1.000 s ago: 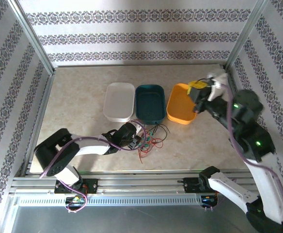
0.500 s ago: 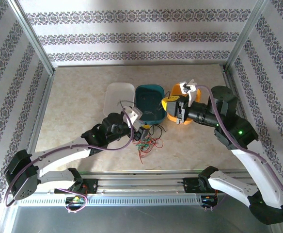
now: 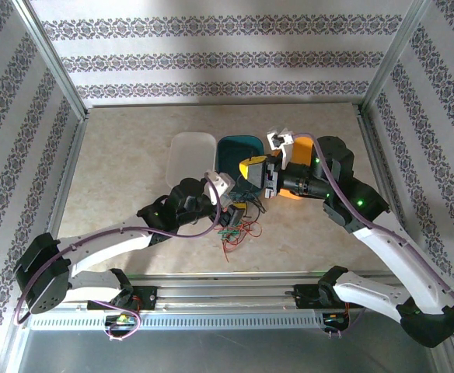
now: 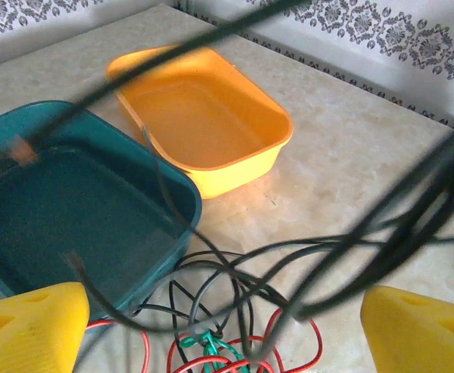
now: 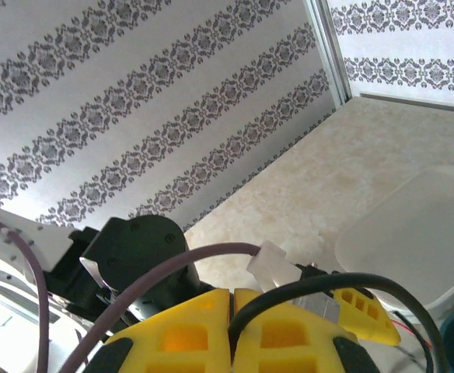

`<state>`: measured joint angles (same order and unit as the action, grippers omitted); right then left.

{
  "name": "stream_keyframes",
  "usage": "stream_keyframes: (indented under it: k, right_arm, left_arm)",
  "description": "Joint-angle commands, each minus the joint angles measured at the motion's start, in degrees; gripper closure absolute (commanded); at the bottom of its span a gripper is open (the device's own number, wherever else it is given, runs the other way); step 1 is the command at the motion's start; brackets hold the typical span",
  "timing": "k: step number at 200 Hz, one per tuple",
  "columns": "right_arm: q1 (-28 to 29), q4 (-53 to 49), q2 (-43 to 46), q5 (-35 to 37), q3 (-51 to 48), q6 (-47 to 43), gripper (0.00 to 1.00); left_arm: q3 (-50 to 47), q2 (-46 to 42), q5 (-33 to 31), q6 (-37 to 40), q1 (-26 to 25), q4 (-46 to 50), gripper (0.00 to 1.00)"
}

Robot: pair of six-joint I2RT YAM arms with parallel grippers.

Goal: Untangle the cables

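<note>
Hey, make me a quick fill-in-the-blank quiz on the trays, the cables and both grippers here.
1. The tray between the white tray and the orange tray is ____.
2. The fingers of the left gripper are ____.
3. The fingers of the right gripper are ____.
4. The tangled cables are black, green and ____.
Missing words: teal, open, shut, red.

Your left gripper point(image 4: 221, 330): yellow fingertips point(image 4: 26, 326) sit at bottom corners of view, jaws wide apart. Between and beyond them, cables point(image 4: 289, 255) lie tangled on marble surface point(image 4: 367, 155): black loops on top, red loops and green knot nearest you. Blurred black strands cross close to lens. Teal tray point(image 4: 79, 210) at left; tangle reaches its near corner, thin black strand lies over its rim. Orange tray point(image 4: 204, 116) just beside it, toward surface's far edge, below patterned wall point(image 4: 382, 39).
</note>
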<state>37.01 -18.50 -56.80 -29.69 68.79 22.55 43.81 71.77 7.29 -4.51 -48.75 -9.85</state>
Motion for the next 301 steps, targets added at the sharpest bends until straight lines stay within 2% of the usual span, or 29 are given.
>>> stream_keyframes:
  k: [1,63,83,114,128,148,208,234,264,301]
  right_arm:
    - [0.4,5.7,0.4,-1.7,-0.5,2.7,0.98]
    - [0.5,8.8,-0.9,-3.7,-1.1,5.1,0.98]
    - [0.4,9.0,-1.2,-4.2,-0.9,5.4,0.98]
    - [0.0,7.6,-0.6,-1.6,-1.1,4.3,0.98]
    - [-0.6,6.8,0.2,1.6,-1.4,3.8,0.97]
    - [-2.1,6.5,1.3,7.6,-3.0,4.2,0.98]
    - [-9.4,4.3,5.9,35.4,-10.8,11.1,0.99]
    - [-12.7,0.7,9.3,45.8,-15.6,17.2,1.0]
    - [-17.3,-2.1,11.8,48.0,-21.0,24.6,1.0]
    - [-25.1,-7.0,12.8,46.9,-25.3,31.9,1.0]
  left_arm:
    - [2.1,0.5,1.1,0.3,-0.6,-3.0,0.1]
    - [1.8,2.1,-2.9,-0.9,-0.6,-10.1,0.15]
    - [1.8,2.2,-3.7,-0.7,-0.6,-11.9,0.33]
    - [3.7,3.5,-0.4,-0.2,-0.5,-9.2,0.73]
    - [4.2,4.1,0.3,-0.4,-0.5,-7.6,0.85]
    - [4.4,4.6,1.2,-0.7,-0.6,-5.9,0.94]
    - [2.1,4.5,5.1,0.5,-0.5,-0.9,0.97]
    - [0.0,4.8,7.4,1.1,-0.6,1.8,1.0]
    - [-1.8,5.8,7.9,0.3,-0.6,2.0,0.97]
    - [-3.2,7.3,6.4,-0.5,-0.4,1.4,1.0]
